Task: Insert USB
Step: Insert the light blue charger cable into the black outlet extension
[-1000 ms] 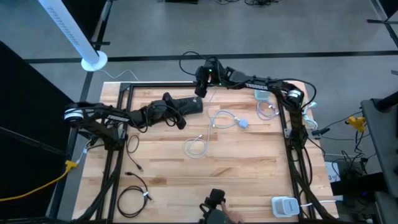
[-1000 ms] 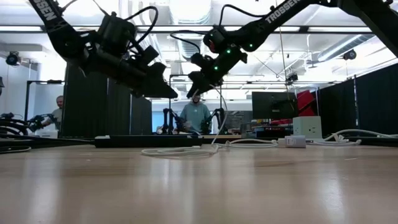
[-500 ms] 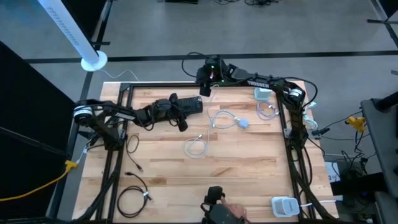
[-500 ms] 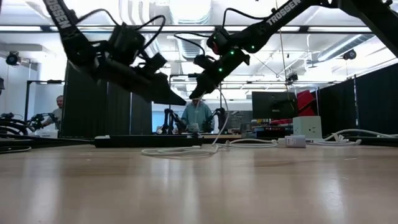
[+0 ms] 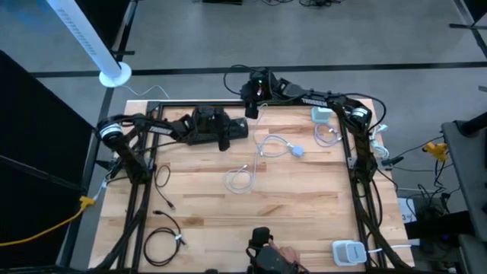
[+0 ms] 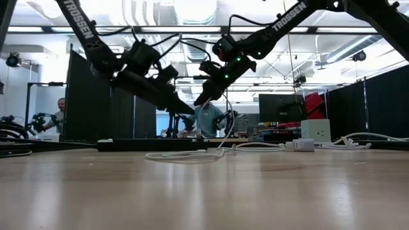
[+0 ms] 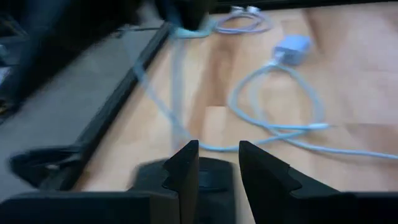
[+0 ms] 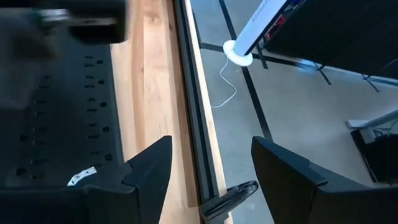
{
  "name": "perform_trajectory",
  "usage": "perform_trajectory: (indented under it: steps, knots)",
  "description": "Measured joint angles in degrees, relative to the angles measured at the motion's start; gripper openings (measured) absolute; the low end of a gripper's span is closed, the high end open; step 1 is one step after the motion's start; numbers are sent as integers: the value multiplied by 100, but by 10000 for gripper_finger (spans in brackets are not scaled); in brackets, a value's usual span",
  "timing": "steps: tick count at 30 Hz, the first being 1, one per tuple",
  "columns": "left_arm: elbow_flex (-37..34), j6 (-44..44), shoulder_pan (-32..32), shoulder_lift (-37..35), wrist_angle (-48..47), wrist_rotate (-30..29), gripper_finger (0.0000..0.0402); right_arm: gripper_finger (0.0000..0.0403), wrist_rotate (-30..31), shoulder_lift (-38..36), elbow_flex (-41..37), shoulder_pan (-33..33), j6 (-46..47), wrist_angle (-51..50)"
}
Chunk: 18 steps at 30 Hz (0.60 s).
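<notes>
A white USB cable lies looped mid-table, ending at a pale-blue charger block, also seen in the left wrist view. A black power strip lies along the far edge. My left gripper hovers over the strip's right end, fingers a narrow gap apart with nothing between them. My right gripper hangs higher at the far edge, open, and the gap between its fingers shows table, rail and the floor beyond. In the low view a thin white cable strand rises from the table to its underside. My right gripper: I cannot tell whether it touches the white strand that rises beneath it in the low view. The gripper itself hides the strand's upper end there.
A black frame rail borders the table. A white box with a cable coil sits far right. A second white coil lies mid-table, black cables near left, a white block near right. People stand beyond the table.
My left gripper has swung toward the far edge and the table's right, closing on my right gripper, and has sunk a little and rolled about its own line. My right gripper has rolled slightly and kept its place. The cables and the strip have not moved.
</notes>
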Motion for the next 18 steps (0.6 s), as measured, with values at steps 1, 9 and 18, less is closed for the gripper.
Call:
perform_trajectory:
  steps: [1, 9, 18]
  knots:
    - [23, -2, 91, 21, -15, 21, 103, 204, 0, 2, 0, -1, -41, 1]
    - [446, -112, 391, 270, -55, 605, 103, 208, -120, 2, 2, -7, -337, 40]
    - [943, -9, 408, 681, -781, 1051, 103, 206, -118, 2, 2, -61, -630, 55]
